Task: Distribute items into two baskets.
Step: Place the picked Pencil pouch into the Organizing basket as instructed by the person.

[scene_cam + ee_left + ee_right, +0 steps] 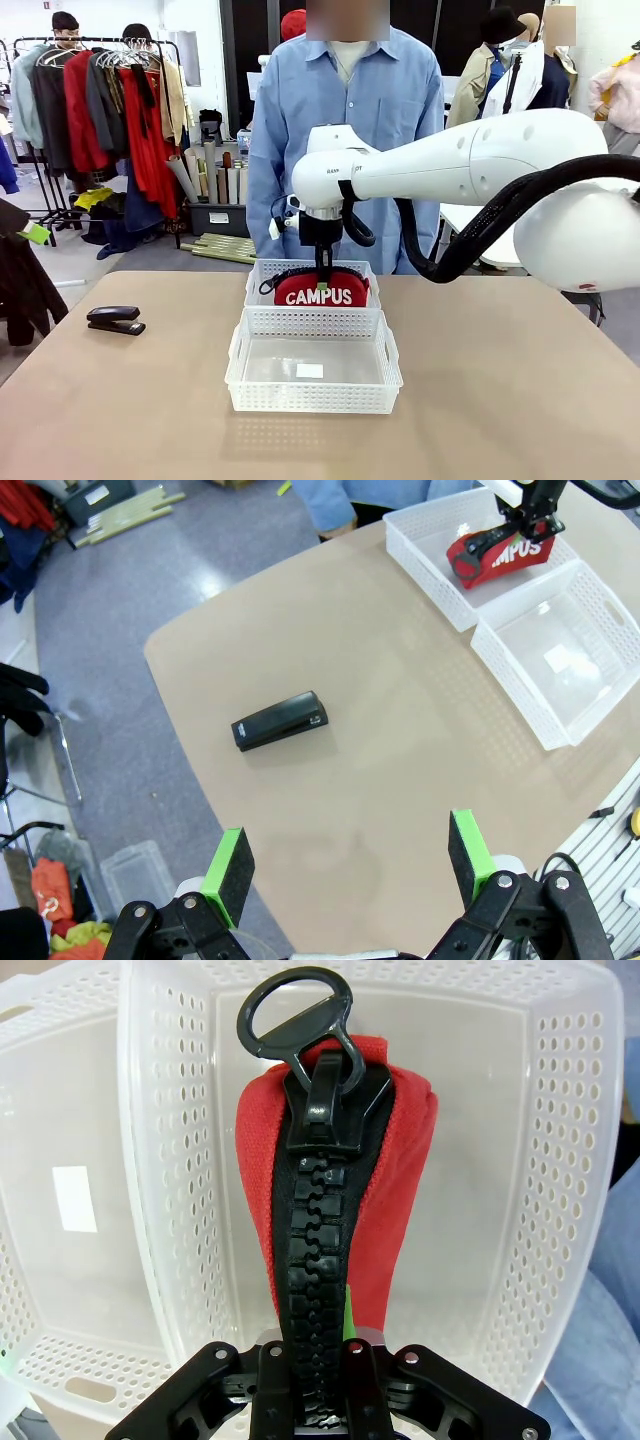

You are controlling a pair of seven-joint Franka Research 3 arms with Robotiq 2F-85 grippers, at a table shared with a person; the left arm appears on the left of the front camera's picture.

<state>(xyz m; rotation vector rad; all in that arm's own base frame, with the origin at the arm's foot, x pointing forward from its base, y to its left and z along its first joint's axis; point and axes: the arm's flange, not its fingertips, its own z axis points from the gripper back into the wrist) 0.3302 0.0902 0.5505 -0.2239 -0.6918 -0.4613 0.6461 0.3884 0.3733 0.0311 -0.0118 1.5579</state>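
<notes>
A red pouch (320, 291) lettered "CAMPUS" stands upright inside the far white basket (262, 268). My right gripper (322, 262) is shut on its top edge along the black zip (315, 1220), reaching in from the right. I cannot tell whether the pouch rests on the basket floor. The near basket (312, 398) touches the far one and holds only a white label. A black stapler (115, 320) lies on the table at the left. In the left wrist view, my left gripper (350, 865) hangs open high above the table, with the stapler (280, 721) below and beyond its fingertips.
A person in a blue shirt (345, 110) stands at the far edge right behind the baskets. The tan table (520, 380) has wide bare room on the right and in front. A clothes rack (100, 100) stands beyond the table at the left.
</notes>
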